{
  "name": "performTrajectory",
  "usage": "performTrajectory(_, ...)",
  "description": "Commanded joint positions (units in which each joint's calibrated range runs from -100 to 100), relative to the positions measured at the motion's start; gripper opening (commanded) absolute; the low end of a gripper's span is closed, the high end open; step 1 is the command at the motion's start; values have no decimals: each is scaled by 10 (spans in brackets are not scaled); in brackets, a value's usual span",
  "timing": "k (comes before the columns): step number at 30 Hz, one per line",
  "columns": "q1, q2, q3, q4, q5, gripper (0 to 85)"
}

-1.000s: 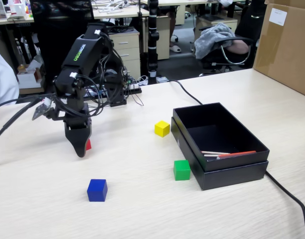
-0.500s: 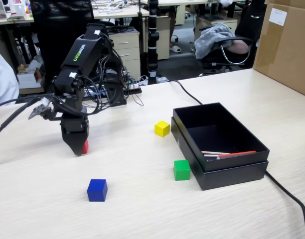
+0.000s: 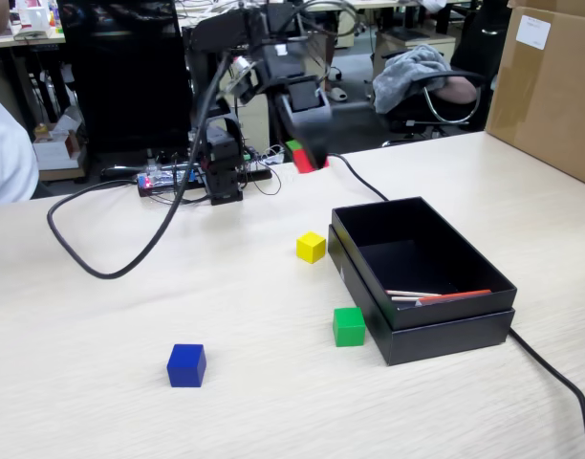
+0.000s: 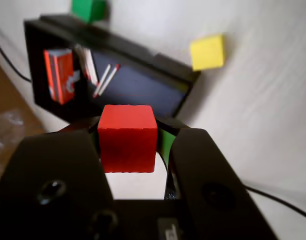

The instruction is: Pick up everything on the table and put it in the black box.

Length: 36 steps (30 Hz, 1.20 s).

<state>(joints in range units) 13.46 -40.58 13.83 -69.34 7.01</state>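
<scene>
My gripper (image 3: 307, 158) is shut on the red cube (image 3: 309, 163) and holds it in the air, behind and to the left of the black box (image 3: 445, 330). In the wrist view the red cube (image 4: 127, 138) sits clamped between the two black jaws of the gripper (image 4: 128, 145), with the black box (image 4: 143, 55) ahead. The yellow cube (image 3: 311, 247) lies on the table (image 3: 130, 411) by the box's left corner; it also shows in the wrist view (image 4: 207, 52). The green cube (image 3: 349, 326) lies against the box's front left side and shows in the wrist view too (image 4: 88, 9). The blue cube (image 3: 186, 364) lies at the front left.
Thin sticks with a small red box (image 3: 436, 296) lie inside the box. A black cable (image 3: 92, 258) loops over the table at the left; another cable (image 3: 555, 378) runs off the front right. A big brown carton (image 3: 551, 86) stands at the back right.
</scene>
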Motion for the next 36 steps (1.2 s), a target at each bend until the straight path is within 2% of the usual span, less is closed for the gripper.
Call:
performTrajectory(1, 22, 123, 125, -9, 27, 36)
performTrajectory(6, 31, 335, 238, -9, 43, 37)
performTrajectory(11, 35, 509, 273, -9, 52, 43)
performTrajectory(19, 40, 588, 261, -9, 61, 44)
performTrajectory(20, 40, 595, 259, -9, 61, 56)
performTrajectory(21, 40, 598, 253, -9, 61, 108)
performTrajectory(23, 40, 598, 240, -9, 61, 195)
performTrajectory(29, 36, 527, 229, -9, 61, 358)
performTrajectory(36, -14, 229, 198, -9, 54, 371)
